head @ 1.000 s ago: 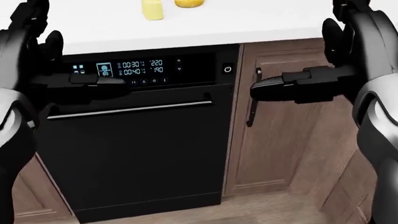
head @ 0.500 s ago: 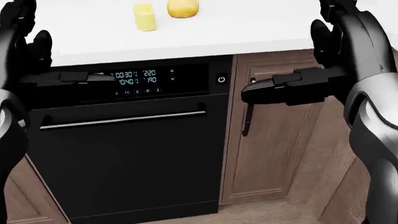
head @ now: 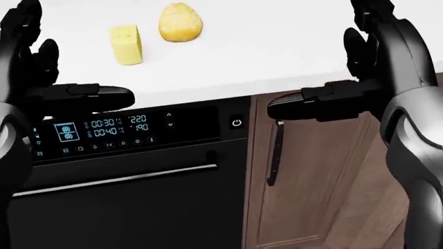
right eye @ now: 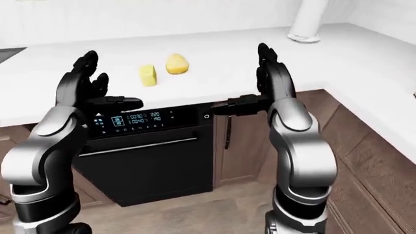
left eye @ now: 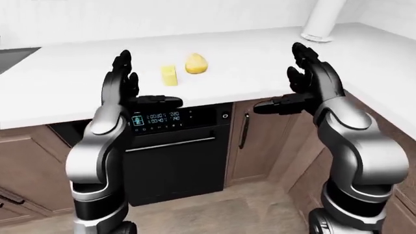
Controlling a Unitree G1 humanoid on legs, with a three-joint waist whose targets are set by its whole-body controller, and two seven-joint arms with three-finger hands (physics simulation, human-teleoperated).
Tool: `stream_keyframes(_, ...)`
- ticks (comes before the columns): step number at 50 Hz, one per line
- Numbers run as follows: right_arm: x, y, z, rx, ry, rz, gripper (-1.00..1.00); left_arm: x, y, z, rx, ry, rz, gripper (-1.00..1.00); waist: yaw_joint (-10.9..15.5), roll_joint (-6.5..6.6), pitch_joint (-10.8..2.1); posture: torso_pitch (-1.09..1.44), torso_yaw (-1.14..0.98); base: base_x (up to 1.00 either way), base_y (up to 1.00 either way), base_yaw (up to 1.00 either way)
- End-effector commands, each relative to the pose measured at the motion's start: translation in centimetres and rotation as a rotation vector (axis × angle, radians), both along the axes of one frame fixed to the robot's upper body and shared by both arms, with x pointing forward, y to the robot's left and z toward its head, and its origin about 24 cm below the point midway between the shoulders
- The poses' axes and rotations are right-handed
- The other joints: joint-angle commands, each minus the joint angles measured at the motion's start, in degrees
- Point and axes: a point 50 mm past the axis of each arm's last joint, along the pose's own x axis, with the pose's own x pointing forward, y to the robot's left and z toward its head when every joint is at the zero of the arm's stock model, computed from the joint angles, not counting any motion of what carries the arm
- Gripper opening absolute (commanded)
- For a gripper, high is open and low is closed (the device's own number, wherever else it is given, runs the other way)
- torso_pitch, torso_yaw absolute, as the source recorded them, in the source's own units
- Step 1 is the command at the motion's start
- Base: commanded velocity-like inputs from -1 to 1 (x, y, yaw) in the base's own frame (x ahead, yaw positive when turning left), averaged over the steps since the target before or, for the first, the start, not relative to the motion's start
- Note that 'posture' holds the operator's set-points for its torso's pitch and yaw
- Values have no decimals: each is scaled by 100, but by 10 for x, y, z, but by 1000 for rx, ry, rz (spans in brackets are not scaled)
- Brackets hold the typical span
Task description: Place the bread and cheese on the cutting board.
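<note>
A pale yellow cheese block (head: 126,45) and a rounded yellow bread roll (head: 180,22) lie side by side on the white counter (head: 277,46), the cheese to the left. No cutting board shows in any view. My left hand (left eye: 133,90) is raised at the counter's near edge, left of the cheese, fingers spread and empty. My right hand (left eye: 296,90) is raised on the right, also open and empty, its thumb pointing inward. Both hands are apart from the food.
Below the counter sits a black oven (head: 131,176) with a lit display and a bar handle. Wooden cabinet doors (head: 318,176) stand to its right. A white cylinder (left eye: 323,22) rises from the counter at the top right. The counter turns a corner on the right.
The camera has tilted up and drawn closer: the oven slid down the picture and more counter shows, with cheese and bread lower and larger. Both hands stay raised and open.
</note>
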Motion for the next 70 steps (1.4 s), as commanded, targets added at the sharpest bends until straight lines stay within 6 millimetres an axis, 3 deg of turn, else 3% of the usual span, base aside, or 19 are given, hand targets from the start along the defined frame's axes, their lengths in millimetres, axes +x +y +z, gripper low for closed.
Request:
stream_keyframes(1,-3,-3,13,-9,-79,-24,100,-4,-6,19,7,-100,-31,100,-54,14,-310,0,0,-72,0,0)
stream_keyframes(3,-3,-3,14,-26,-92,-21,100,-4,-6,19,6,-100,-31,100,-98,-96,-355,0,0,-87,0,0)
stream_keyframes(4,-3,-4,16,-27,-97,-24,100,-4,-6,19,6,-100,-30,100,-94,-225,-44,0,0,0,0,0)
stream_keyframes(6,-5,-4,20,-26,-105,-28,100,-5,-7,21,4,-102,-32,100,-56,-595,-150,0,0,0,0,0)
stream_keyframes(8,-6,-4,18,-24,-107,-25,100,-4,-7,19,5,-101,-33,100,-18,-388,-218,0,0,0,0,0)
stream_keyframes(11,-5,-3,17,-22,-111,-21,100,-4,-8,17,6,-97,-35,100,-46,-549,-191,0,0,0,0,0)
stream_keyframes(16,-4,-3,18,-17,-116,-24,100,-4,-6,15,6,-96,-32,100,-6,-457,11,0,0,0,0,0)
stream_keyframes(20,-3,-2,18,-21,-120,-19,100,-4,-6,16,7,-97,-31,100,-52,43,-180,0,0,-3,0,0)
stream_keyframes(21,-3,-2,17,-21,-120,-19,100,-4,-6,16,8,-99,-28,100,0,-173,-113,0,0,0,0,0)
stream_keyframes(26,-1,-3,19,-24,-121,-22,100,-3,-6,18,10,-101,-26,100,42,-398,-272,0,0,0,0,0)
stream_keyframes(33,1,2,20,-10,-129,-1,100,-4,-8,20,12,-101,-32,100,118,-310,-419,0,0,0,0,5)
stream_keyframes(39,1,1,20,-13,-141,-6,100,-3,-7,18,11,-99,-29,100,99,-377,-206,0,0,0,0,71)
stream_keyframes(42,1,1,19,-20,-134,-10,100,-3,-7,18,11,-100,-30,100,273,-315,-384,0,0,0,0,33)
stream_keyframes(46,0,1,18,-36,-134,-25,100,-3,-7,17,11,-99,-30,100,49,-353,-233,0,0,0,0,60)
stream_keyframes(49,0,1,19,-43,-130,-36,100,-3,-7,17,12,-99,-30,100,-16,-87,-218,0,0,0,0,0)
stream_keyframes(58,-1,4,22,-45,-137,-18,100,-3,-7,17,12,-101,-31,100,-13,-202,-372,0,0,1,0,0)
stream_keyframes(62,0,4,21,-50,-136,-12,100,-3,-7,16,15,-101,-33,100,49,-227,-135,0,0,30,0,0)
stream_keyframes(67,1,4,20,-48,-131,-17,100,-3,-7,17,12,-101,-32,100,70,-741,-160,0,0,26,0,0)
stream_keyframes(70,1,4,21,-45,-135,-16,100,-3,-7,17,12,-101,-32,100,92,-640,-141,0,0,3,0,0)
